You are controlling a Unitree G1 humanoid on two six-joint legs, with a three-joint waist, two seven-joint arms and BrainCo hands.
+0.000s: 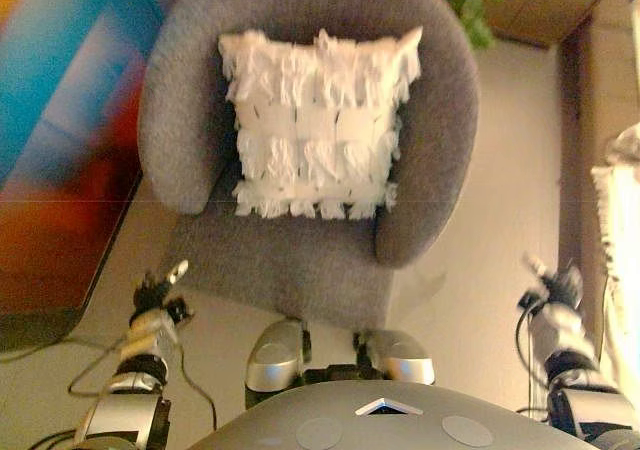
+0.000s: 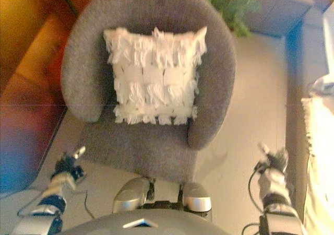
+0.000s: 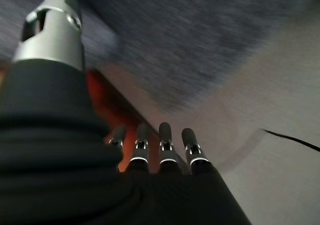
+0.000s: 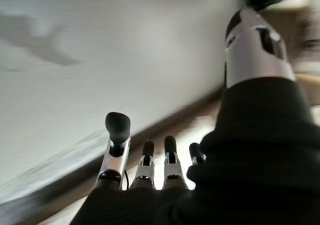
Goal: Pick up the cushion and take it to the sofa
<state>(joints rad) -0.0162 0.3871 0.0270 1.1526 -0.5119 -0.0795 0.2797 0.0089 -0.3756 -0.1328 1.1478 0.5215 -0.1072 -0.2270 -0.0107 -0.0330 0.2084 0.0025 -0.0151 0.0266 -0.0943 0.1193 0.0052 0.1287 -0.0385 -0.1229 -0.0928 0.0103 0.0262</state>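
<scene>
A white fringed cushion [image 1: 315, 120] leans upright against the back of a grey round armchair [image 1: 290, 250], straight ahead; it also shows in the right eye view [image 2: 154, 75]. My left hand [image 1: 160, 290] hangs low at the left, short of the chair's front corner, fingers straight and empty [image 3: 160, 150]. My right hand [image 1: 555, 288] hangs low at the right over the pale floor, fingers straight and empty [image 4: 150, 155]. Neither hand touches the cushion.
A colourful rug or panel [image 1: 60, 140] lies to the left of the chair. A green plant [image 1: 470, 0] stands behind the chair at the right. A white fringed fabric [image 1: 620, 230] shows at the far right edge. Pale floor [image 1: 500, 200] lies right of the chair.
</scene>
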